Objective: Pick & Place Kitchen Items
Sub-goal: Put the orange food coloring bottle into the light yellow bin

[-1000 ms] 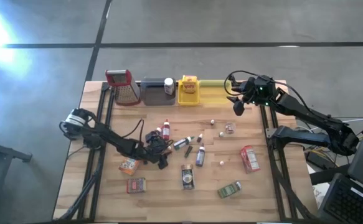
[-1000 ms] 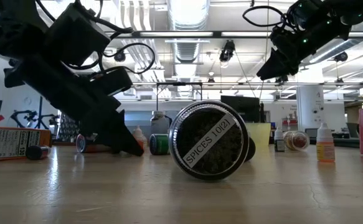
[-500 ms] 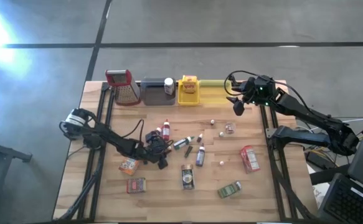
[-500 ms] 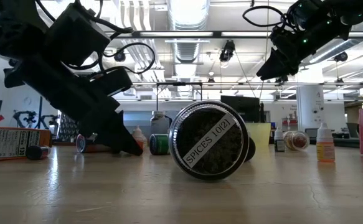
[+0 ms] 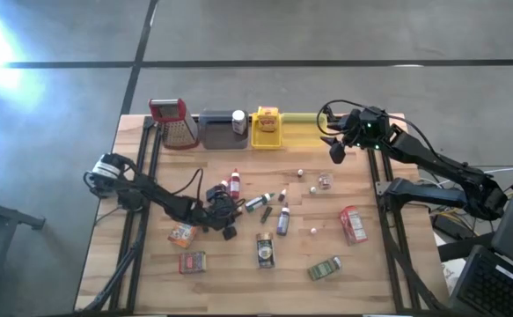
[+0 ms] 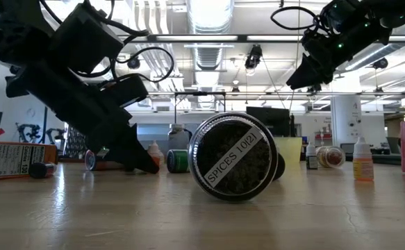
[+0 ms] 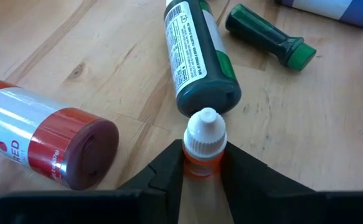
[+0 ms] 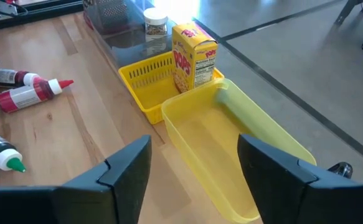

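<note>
The left gripper (image 7: 203, 163) pinches an orange dropper bottle (image 7: 202, 144) beside a green bottle (image 7: 198, 56). The right gripper (image 8: 193, 163) hangs partly open over the yellow tray (image 8: 231, 163).

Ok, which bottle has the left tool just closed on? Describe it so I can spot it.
On the wooden table, find the left tool in the bottle cluster left of centre. It grips a small orange bottle with a white dropper cap; the red-capped bottle and green bottle beside it lie loose.
</note>
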`<state>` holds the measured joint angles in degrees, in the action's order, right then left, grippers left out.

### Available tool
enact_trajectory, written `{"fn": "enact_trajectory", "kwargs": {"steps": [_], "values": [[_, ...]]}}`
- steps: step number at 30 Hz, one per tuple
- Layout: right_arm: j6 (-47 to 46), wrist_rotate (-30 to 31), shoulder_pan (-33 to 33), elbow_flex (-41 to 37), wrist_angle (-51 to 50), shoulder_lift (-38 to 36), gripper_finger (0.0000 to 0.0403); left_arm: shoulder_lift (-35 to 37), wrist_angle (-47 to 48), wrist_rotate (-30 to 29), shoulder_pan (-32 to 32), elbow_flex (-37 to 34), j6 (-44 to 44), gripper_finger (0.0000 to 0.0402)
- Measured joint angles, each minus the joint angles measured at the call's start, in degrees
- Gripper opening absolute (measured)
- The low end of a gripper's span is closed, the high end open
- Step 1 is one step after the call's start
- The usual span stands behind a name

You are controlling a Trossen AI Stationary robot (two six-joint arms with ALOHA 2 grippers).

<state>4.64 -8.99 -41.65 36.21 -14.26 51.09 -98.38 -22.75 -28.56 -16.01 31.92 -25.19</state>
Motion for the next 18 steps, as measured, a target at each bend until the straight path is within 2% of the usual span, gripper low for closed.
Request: {"fn": "enact_trajectory", "kwargs": {"steps": [8,18], "values": [[0.0,0.0,0.0,0.0,0.0,0.0,0.0219,0.0,0.0,0.4,0.0,0.0,0.1,0.0101],[0.0,0.0,0.0,0.0,0.0,0.0,0.0244,0.0,0.0,0.6,0.0,0.0,0.1,0.0101]]}}
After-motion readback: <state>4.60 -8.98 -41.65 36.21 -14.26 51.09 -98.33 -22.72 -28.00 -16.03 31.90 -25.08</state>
